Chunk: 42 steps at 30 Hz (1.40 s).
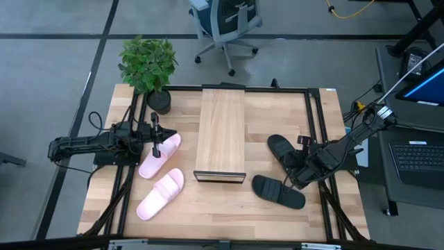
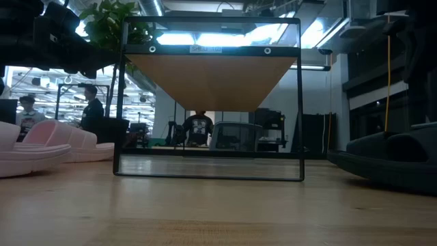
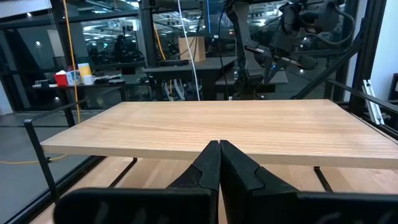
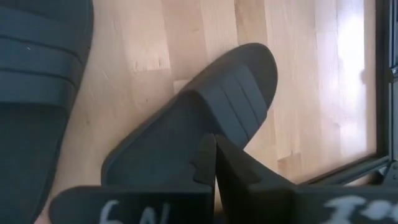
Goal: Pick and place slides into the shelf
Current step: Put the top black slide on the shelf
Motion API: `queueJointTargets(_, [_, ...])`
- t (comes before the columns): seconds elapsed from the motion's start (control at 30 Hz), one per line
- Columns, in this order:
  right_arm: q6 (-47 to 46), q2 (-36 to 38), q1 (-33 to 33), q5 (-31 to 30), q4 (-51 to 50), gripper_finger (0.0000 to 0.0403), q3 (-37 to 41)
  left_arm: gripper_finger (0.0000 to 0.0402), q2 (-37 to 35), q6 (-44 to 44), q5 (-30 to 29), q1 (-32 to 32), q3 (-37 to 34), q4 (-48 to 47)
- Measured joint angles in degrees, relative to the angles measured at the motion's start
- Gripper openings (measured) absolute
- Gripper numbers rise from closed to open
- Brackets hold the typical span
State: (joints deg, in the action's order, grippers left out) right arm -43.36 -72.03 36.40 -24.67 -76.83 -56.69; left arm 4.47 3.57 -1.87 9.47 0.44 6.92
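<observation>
The shelf [image 1: 220, 135] stands mid-table, a light plank top on a dark frame [image 2: 212, 174]. Two pale pink slides [image 1: 159, 154] [image 1: 161, 193] lie sole-down on the table to its left, and two black slides [image 1: 284, 151] [image 1: 277, 191] lie to its right. My left gripper [image 1: 156, 137] hovers shut above the farther pink slide, raised to about the height of the shelf top [image 3: 211, 127], which it faces. My right gripper [image 4: 214, 155] is shut above the black slides, its tips over the ribbed strap of one [image 4: 230, 93]. My right gripper points down at the strap [image 4: 239, 106] of a black slide that lies flat on the table. I cannot tell whether its shut fingertips touch the strap.
A potted plant [image 1: 149, 66] stands at the table's far left corner. A dark frame [image 1: 316, 125] runs around the table's edges. An office chair [image 1: 225, 24] stands on the floor beyond the far edge, and a laptop desk [image 1: 416, 149] to the right. People show in the room behind [image 2: 198, 126].
</observation>
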Motion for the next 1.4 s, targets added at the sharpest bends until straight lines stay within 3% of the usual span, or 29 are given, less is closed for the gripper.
queueJointTargets(0.87, [-6.0,-1.0,0.0,0.3,0.5,0.0017,0.0,0.0,0.0,0.1,0.0,0.0,0.0,0.0])
queueJointTargets(0.97, [-13.3,-1.0,0.0,0.4,1.6,0.0017,0.0,0.0,0.0,0.1,0.0,0.0,0.0,-0.4])
queueJointTargets(1.17, [-41.6,-1.0,0.1,0.1,8.0,0.0005,0.1,0.0,0.0,0.1,0.0,0.0,0.0,-1.4])
queueJointTargets(1.4, [-57.0,-3.6,2.5,-12.9,22.1,0.0004,3.4,0.0,0.0,0.1,0.0,0.0,0.0,-1.3])
